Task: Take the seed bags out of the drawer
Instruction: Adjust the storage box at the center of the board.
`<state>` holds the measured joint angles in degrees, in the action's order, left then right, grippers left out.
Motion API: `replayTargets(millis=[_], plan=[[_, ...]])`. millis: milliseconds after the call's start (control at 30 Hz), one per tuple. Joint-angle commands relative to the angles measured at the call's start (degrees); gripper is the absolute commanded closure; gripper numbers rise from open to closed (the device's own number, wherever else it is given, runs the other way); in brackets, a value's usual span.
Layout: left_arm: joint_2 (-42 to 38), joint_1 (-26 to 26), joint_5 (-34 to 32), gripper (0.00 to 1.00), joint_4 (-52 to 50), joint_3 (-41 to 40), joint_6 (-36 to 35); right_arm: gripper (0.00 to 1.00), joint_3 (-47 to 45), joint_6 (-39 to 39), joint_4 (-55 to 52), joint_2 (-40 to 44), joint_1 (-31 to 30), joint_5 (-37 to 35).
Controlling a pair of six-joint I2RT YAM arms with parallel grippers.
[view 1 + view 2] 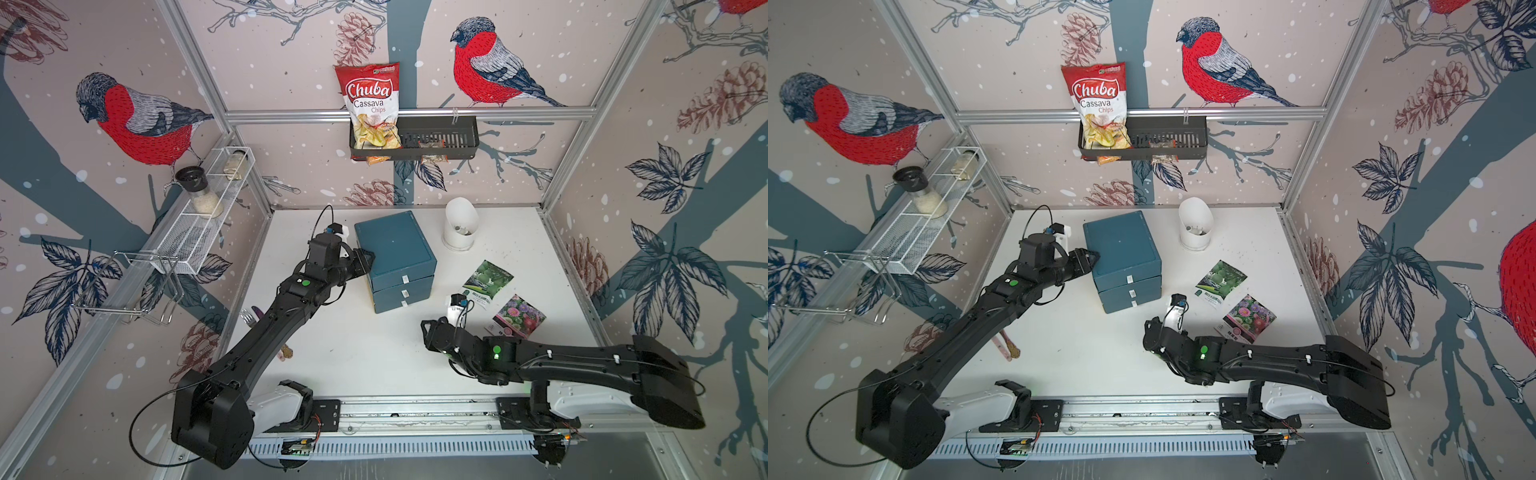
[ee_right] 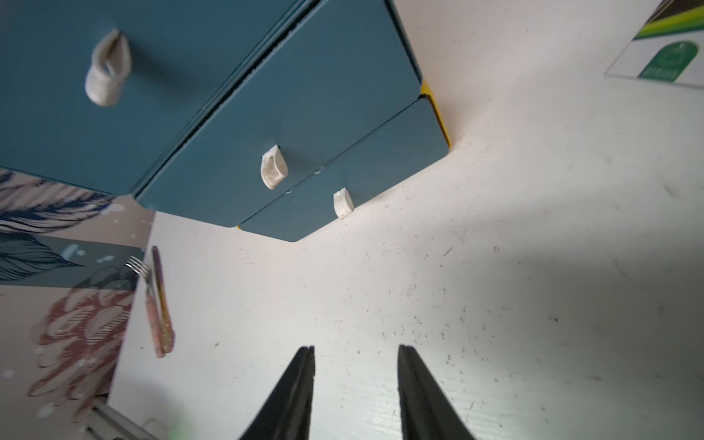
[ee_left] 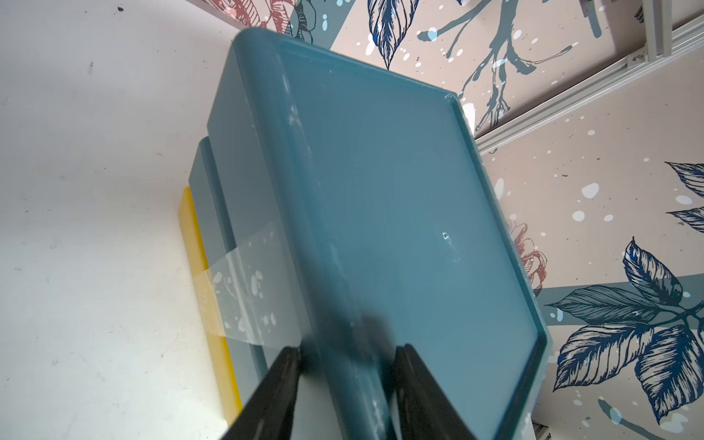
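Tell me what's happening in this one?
The left pincer is closed around the top rim of the blue drawer unit, apparently bracing it. The right pincer hangs open and empty above the white table, facing the drawer fronts. The green-fruit seed bag and the pink-flower seed bag already lie on the table beside the right arm. No other seed bag shows, and no drawer looks pulled out.

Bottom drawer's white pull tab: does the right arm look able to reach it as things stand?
Probably yes. In the right wrist view the right pincer, jaws apart and empty, points toward the tab, with only bare table between them.
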<state>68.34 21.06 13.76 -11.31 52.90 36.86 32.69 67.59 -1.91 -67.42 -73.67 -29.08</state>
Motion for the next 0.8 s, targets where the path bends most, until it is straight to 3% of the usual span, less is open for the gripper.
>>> replayTargets(millis=[0, 300, 767], plan=[[-0.10, -0.18, 1.74, 0.59, -6.27, -1.12, -4.11, 0.59, -4.30, 1.31, 12.33, 2.30, 1.56, 4.19], [-0.07, -0.22, 5.07, 0.63, -8.04, -2.41, -8.80, 0.61, -5.80, 1.16, 16.33, 0.59, 2.30, 5.16], [-5.08, -0.19, 5.99, 0.57, -8.95, -4.31, -5.38, 0.63, -4.60, 0.96, 33.25, -15.72, 1.03, 3.85]])
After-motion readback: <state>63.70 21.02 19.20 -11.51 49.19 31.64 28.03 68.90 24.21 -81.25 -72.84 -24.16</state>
